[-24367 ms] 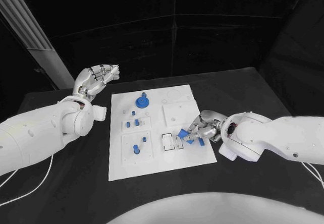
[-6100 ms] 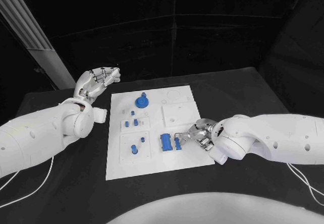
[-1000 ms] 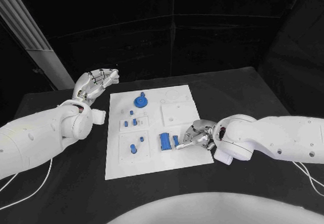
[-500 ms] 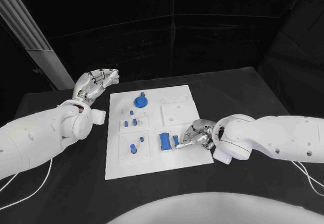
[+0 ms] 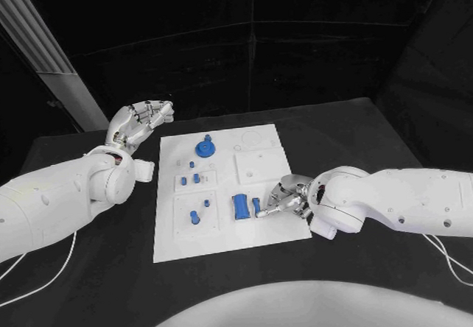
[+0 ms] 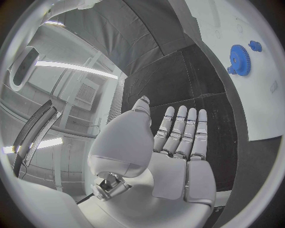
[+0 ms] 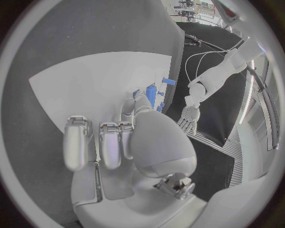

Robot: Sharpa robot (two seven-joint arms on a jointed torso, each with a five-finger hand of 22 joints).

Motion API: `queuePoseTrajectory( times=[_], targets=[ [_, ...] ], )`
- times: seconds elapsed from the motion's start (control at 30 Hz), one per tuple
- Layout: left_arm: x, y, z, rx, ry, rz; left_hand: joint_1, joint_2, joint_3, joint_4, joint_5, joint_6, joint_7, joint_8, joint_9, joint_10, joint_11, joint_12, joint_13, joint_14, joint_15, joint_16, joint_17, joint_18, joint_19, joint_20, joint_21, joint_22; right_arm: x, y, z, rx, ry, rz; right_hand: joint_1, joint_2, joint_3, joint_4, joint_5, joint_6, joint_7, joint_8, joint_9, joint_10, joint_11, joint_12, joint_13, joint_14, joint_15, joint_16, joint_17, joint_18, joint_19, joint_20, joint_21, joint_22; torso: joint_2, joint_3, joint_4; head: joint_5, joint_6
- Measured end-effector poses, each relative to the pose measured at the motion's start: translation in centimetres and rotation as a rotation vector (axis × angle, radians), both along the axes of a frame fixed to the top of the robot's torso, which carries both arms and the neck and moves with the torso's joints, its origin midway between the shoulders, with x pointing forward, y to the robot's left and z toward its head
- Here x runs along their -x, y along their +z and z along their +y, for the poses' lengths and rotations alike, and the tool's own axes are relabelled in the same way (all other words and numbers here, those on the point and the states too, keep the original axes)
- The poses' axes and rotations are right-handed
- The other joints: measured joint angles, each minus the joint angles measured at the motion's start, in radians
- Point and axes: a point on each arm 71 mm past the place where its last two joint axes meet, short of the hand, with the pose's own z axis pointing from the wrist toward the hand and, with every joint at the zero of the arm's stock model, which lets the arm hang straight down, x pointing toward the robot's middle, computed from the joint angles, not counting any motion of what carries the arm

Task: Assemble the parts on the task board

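The white task board [image 5: 225,234] lies in the middle of the black table. A blue gear [image 5: 205,147] stands at its far end, also seen as gear [image 6: 239,59] in the left wrist view. Small blue pegs [image 5: 194,179] sit in the board's left blocks. A long blue part [image 5: 241,206] and a smaller blue part [image 5: 257,204] stand near the board's right edge. My right hand [image 5: 286,200] rests at that edge, its fingertips [image 7: 135,100] touching the smaller blue part [image 7: 152,92], the other fingers curled. My left hand [image 5: 140,120] hangs open beyond the board's far left corner, holding nothing.
White square blocks [image 5: 262,164] with empty recesses sit on the board's right half. Bare black table [image 5: 341,136] stretches right of the board and in front of it. A pale pillar [image 5: 56,66] rises at the back left.
Over the last second my right hand has hardly shifted at the small blue part. The left hand has stayed still.
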Motion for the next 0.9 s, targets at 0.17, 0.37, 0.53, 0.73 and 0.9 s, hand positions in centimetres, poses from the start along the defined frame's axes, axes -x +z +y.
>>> queuePoseTrajectory(
  times=[0.17, 0.37, 0.53, 0.73, 0.9],
  targets=[
    [0.0, 0.0, 0.1, 0.0, 0.001, 0.0, 0.0, 0.0, 0.0, 0.0, 0.0, 0.0, 0.0, 0.0, 0.0, 0.0, 0.0, 0.0, 0.0, 0.0, 0.0, 0.0, 0.0, 0.0, 0.0, 0.0, 0.0, 0.0, 0.0, 0.0, 0.0, 0.002, -0.001, 0.002, 0.004, -0.004, -0.005, 0.005, -0.007, -0.001, 0.002, -0.002, 0.003, 0.0, 0.0, 0.001, -0.005, 0.0, 0.0, 0.0, 0.0, 0.0, 0.0, 0.0, 0.0, 0.0, 0.0, 0.0002, 0.0, 0.002, 0.0],
    [0.0, 0.0, 0.1, 0.0, 0.001, 0.0, 0.0, 0.0, 0.0, 0.0, 0.0, 0.0, 0.0, 0.0, 0.0, 0.0, 0.0, 0.0, 0.0, 0.0, 0.0, 0.0, 0.0, 0.0, 0.0, 0.0, 0.0, 0.0, 0.1, 0.3, -0.3, -0.022, -0.002, -0.022, 0.003, -0.003, -0.048, 0.047, -0.036, -0.001, 0.002, -0.004, 0.016, 0.0, 0.0, -0.002, -0.004, 0.0, 0.0, 0.0, 0.0, 0.0, 0.0, 0.0, 0.0, 0.0, 0.001, 0.0003, -0.0009, 0.003, 0.0],
    [0.1, 0.0, 0.2, -0.001, 0.002, 0.001, 0.0, 0.0, 0.0, 0.0, 0.0, 0.0, 0.0, 0.0, 0.0, 0.0, 0.0, 0.0, -0.001, 0.0, 0.0, 0.0, -0.001, 0.0, 0.0, 0.0, 0.0, 0.0, -0.1, 1.1, -0.8, -0.121, -0.033, -0.115, -0.012, -0.002, -0.07, 0.063, -0.041, -0.022, 0.009, -0.058, -0.016, 0.0, 0.0, -0.002, -0.004, 0.0, 0.0, 0.0, 0.0, 0.0, 0.0, 0.0, 0.0, 0.0, 0.001, 0.0008, -0.0017, 0.004, 0.0],
    [0.2, -0.2, 0.1, 0.001, 0.0, 0.005, 0.0, 0.0, 0.0, 0.0, 0.0, 0.0, 0.0, 0.0, 0.0, 0.0, 0.0, 0.0, -0.001, 0.0, 0.0, 0.0, -0.001, 0.0, 0.0, 0.0, 0.0, 0.0, -1.6, 3.7, -1.3, -0.284, -0.111, -0.279, -0.023, -0.01, -0.077, 0.07, -0.015, -0.04, 0.032, -0.179, -0.124, 0.011, 0.012, -0.005, -0.007, -0.002, 0.01, 0.0, 0.0, 0.0, -0.002, 0.006, -0.001, 0.0, -0.001, 0.0007, 0.0, 0.003, 0.0],
    [0.4, -0.4, -0.2, 0.005, -0.008, 0.011, 0.0, 0.0, 0.0, 0.0, 0.0, 0.0, 0.0, 0.0, 0.0, 0.0, 0.0, 0.0, -0.001, 0.0, 0.0, 0.0, -0.001, 0.0, 0.0, 0.0, 0.0, 0.0, -3.5, 6.3, -1.6, -0.416, -0.156, -0.437, -0.035, -0.005, -0.099, 0.093, 0.015, -0.072, 0.074, -0.284, -0.23, 0.009, 0.038, -0.005, -0.058, -0.001, 0.047, 0.0, 0.0, 0.011, -0.001, 0.035, -0.082, 0.0, -0.003, 0.0007, 0.0024, 0.007, 0.0]
  ],
)
